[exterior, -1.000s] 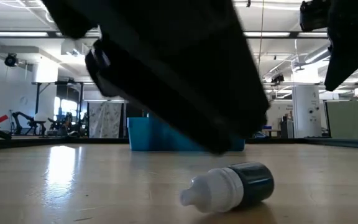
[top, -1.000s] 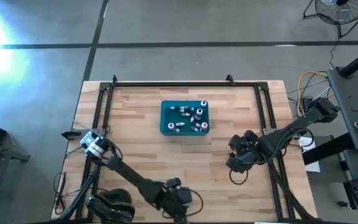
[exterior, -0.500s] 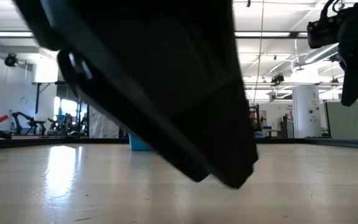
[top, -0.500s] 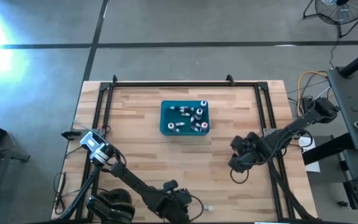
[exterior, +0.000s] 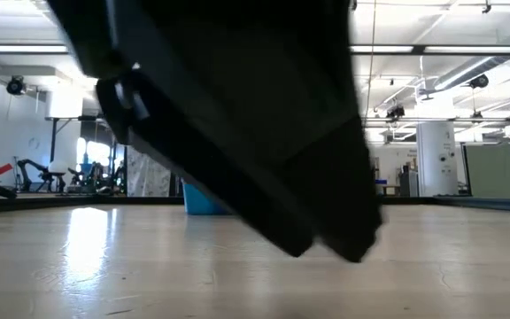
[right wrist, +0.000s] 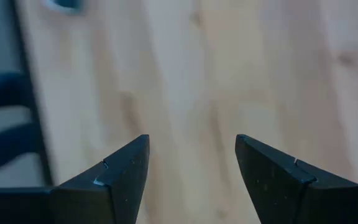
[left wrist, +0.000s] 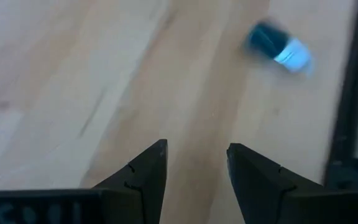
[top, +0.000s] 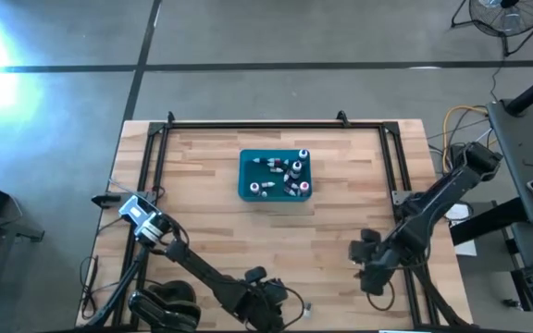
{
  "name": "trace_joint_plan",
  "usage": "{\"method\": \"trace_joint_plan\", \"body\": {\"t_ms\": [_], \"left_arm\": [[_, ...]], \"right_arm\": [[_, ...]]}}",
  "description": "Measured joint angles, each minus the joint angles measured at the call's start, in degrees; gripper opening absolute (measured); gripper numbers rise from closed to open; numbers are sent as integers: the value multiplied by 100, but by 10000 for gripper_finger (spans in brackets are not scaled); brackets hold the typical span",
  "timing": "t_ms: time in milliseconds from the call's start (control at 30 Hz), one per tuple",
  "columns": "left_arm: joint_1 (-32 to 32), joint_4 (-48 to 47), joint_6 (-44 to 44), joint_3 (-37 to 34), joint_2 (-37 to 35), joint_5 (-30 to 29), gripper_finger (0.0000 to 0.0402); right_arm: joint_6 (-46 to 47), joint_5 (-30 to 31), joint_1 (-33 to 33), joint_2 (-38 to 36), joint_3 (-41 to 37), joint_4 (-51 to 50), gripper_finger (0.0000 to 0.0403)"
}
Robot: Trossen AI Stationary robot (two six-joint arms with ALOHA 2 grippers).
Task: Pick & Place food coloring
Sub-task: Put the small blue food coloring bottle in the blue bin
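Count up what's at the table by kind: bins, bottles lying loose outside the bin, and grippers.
Bins: 1, the teal bin, holding small bottles too tiny to count.
Loose bottles: 1, a dark bottle with a pale cap, lying on the wood.
Grippers: 2, the left gripper and the right gripper, both open and empty.
Total: 4.

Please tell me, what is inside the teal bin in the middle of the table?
The teal bin holds several small food coloring bottles, lying and standing close together, with pale caps and dark or red bodies. An exact count is not possible, and anything lying underneath them is covered.
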Motion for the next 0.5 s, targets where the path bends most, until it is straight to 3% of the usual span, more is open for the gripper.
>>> {"method": "trace_joint_plan", "body": {"t_ms": [267,500], "left_arm": [[-17,1007,1295,-1,0,197,146],[-2,1114,1607,-3,51,190,146]], "right_arm": [[-493,15,-1,782,-3,1742,231],[2,62,8,2011,499,2146,231]]}}
